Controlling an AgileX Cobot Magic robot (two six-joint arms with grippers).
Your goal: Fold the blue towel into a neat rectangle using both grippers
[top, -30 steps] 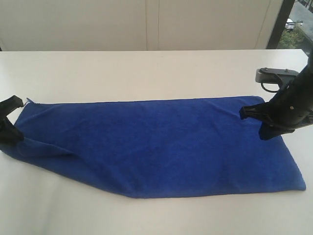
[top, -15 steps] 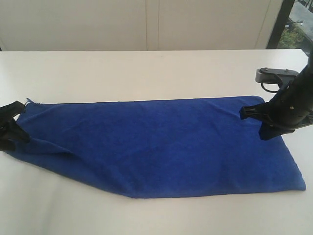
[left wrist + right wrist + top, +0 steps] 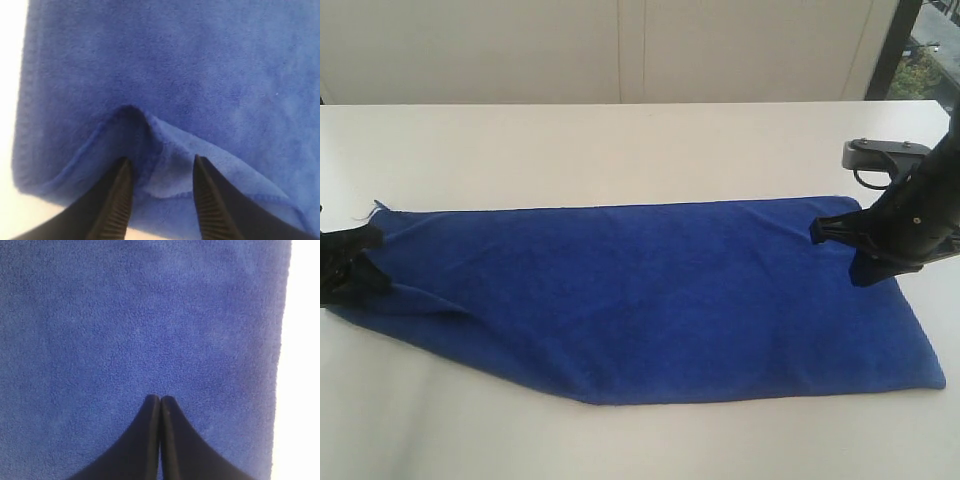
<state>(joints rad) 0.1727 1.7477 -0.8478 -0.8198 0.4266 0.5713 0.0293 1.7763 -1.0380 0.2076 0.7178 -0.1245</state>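
One towel: the blue towel lies flat on the white table, long way across, from the left edge almost to the right edge.
Near hem: it runs askew, cutting in toward the towel's left end, so I judge the shape is not yet a true rectangle.
Handling: soft, fuzzy and limp, and I expect it to be light. It should sag and bunch where unsupported, but the pile ought to give my jaws good bite.
Where I would hold: the corners of the short ends, pinching right on the hem, one corner per arm.
Left gripper: at the towel's left end, jaws spread apart astride a raised ridge of cloth, nothing clamped.
Right gripper: over the towel's far right corner, jaws pressed together with no cloth between them. I cannot tell whether the tips touch the fabric.
Loose thread: a wisp at the far left corner, likely harmless.
In the way: only my own right arm, which hangs over the right end and hides part of that edge from me.
Far side: bare table top, then pale wall panels and a window past the far right corner.
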